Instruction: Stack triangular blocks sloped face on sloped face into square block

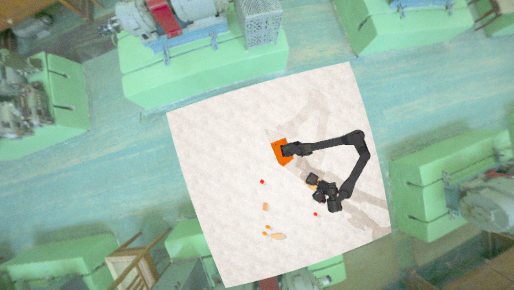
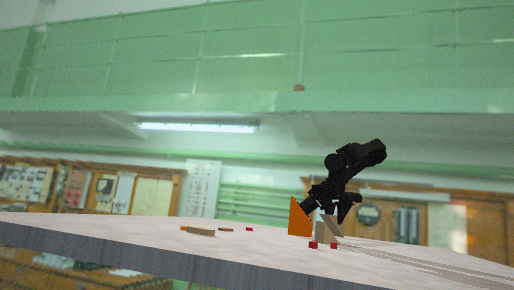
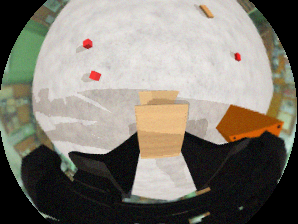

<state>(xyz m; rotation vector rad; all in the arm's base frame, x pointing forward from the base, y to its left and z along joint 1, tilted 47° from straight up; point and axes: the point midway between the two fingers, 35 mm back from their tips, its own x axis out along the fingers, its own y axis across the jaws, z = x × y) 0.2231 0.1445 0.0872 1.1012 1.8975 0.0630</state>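
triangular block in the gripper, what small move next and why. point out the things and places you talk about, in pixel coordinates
Probably a small lowering toward the lower triangular block [image 2: 325, 233], keeping the slopes facing: the gripper [image 2: 336, 212] [image 3: 158, 132] grips the held triangular block [image 2: 334, 224] [image 3: 162, 127], which sits higher and offset to one side, its top not yet level with the lower block's.
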